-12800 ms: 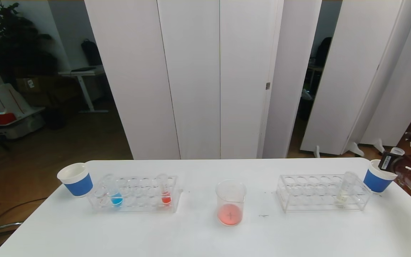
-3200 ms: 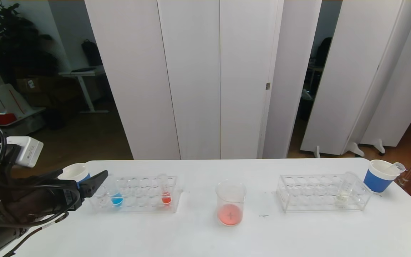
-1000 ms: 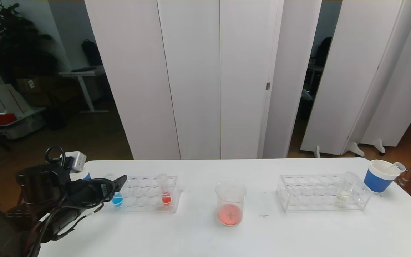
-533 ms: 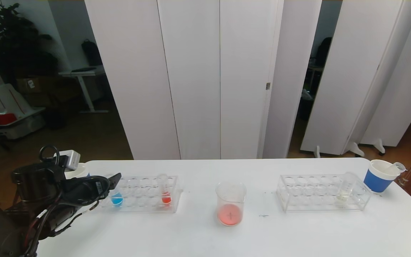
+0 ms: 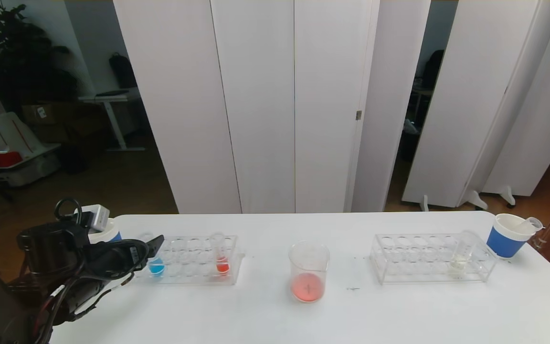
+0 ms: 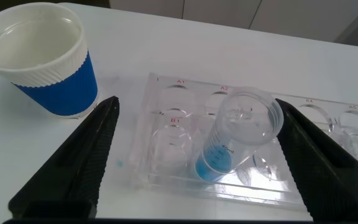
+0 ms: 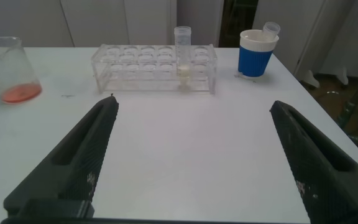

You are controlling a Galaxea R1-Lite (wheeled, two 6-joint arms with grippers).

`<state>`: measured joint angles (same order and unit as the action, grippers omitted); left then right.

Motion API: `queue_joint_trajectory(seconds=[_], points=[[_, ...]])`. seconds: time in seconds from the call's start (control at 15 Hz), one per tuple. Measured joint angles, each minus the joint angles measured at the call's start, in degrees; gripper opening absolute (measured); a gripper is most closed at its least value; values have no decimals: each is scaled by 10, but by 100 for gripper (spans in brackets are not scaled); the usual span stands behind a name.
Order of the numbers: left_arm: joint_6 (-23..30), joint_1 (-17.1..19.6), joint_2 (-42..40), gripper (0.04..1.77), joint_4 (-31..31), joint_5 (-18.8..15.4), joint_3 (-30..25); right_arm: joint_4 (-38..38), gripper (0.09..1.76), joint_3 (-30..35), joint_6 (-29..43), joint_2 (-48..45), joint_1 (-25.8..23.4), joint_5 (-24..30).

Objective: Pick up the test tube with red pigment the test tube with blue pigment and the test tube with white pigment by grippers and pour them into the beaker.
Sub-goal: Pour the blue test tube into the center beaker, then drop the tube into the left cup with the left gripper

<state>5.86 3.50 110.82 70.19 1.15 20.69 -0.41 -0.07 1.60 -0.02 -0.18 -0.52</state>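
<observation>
White table (image 5: 265, 320) in front of folding white panels. Beaker (image 5: 308, 271) sits mid-table with red-orange liquid pooled at its bottom, so the red pour looks done. An emptied tube leans in the right paper cup (image 5: 509, 241), probably the red one. Left rack (image 5: 184, 260) holds the test tube with blue pigment (image 5: 155, 265) at its left end and another red-orange tube (image 5: 221, 258) further along. Left gripper (image 5: 148, 248) is at the blue tube, fingers spread wide either side of it in the left wrist view, not pinching. Test tube with white pigment (image 5: 461, 253) stands untouched in the right rack (image 5: 430, 260). Right gripper (image 7: 191, 155) is spread, empty, low over bare table, well back from that rack. Left to do: grab and pour blue, then white.
</observation>
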Motion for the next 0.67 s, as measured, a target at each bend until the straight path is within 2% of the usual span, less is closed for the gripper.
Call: queue_joint_trajectory(seconds=[0.67], points=[[14, -4, 23, 172, 3, 2, 5, 0, 175, 0, 0, 0, 0, 0]])
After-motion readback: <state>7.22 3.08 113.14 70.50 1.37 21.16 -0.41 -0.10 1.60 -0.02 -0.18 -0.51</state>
